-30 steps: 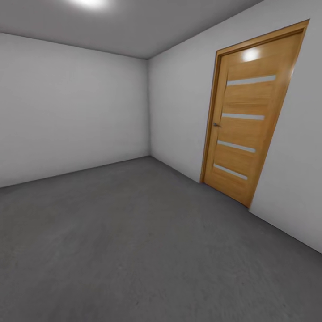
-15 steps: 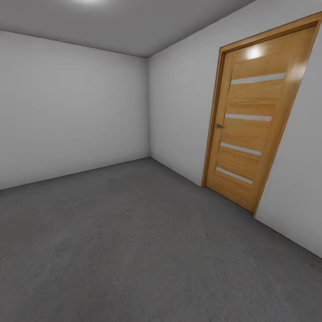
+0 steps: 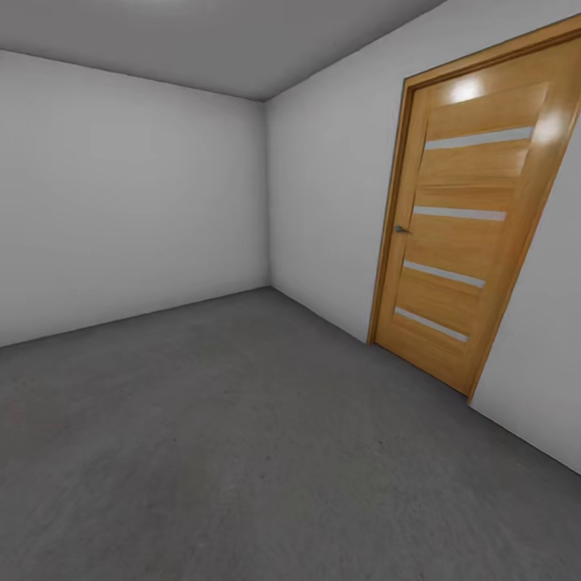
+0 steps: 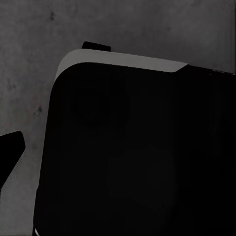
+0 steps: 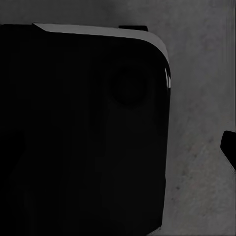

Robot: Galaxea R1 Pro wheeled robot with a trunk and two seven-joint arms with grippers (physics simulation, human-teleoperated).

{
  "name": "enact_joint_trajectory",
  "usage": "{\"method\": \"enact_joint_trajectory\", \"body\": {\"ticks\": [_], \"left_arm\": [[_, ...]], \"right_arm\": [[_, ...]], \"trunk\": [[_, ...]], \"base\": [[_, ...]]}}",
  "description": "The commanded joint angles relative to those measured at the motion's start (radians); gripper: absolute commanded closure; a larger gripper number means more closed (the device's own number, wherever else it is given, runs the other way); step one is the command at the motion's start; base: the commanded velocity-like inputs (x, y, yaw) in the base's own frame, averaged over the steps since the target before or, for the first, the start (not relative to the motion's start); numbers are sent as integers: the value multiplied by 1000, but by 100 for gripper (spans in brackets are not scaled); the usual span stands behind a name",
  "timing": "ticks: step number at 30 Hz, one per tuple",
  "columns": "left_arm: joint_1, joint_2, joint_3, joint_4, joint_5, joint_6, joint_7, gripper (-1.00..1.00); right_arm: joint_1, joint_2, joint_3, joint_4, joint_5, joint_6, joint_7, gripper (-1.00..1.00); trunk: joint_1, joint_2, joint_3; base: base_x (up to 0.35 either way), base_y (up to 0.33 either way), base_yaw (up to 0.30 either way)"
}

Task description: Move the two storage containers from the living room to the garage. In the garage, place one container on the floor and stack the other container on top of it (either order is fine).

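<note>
Garage: grey concrete floor (image 3: 242,452), pale walls (image 3: 129,194), wooden door (image 3: 472,226) at right. Containers nowhere seen here; likely in living room. Claw state: cannot tell, both wrists face dark robot body (image 4: 132,152). Advice: steer through door slowly, arms tucked.

The door (image 3: 464,218) stands shut in the right-hand wall (image 3: 331,177), reaching down to the floor (image 3: 242,436). Left of the door, that wall runs back to a corner with the far wall (image 3: 121,194). The floor spreads from the door's foot leftward and back to both walls. The ceiling (image 3: 210,40) lies above the door. In the wrist views, the robot's base (image 4: 132,157) sits over the floor.
</note>
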Motion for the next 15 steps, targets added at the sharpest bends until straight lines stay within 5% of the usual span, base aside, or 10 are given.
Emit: {"method": "enact_joint_trajectory", "body": {"ticks": [1,15], "left_arm": [[0,0,2,0,5,-2,0,-100],[0,0,2,0,6,-5,0,-100]], "right_arm": [[0,0,1,-1,0,-2,0,-100],[0,0,1,-1,-1,-2,0,-100]], "trunk": [[1,0,-1],[1,0,-1]], "base": [[324,0,0],[324,0,0]]}}
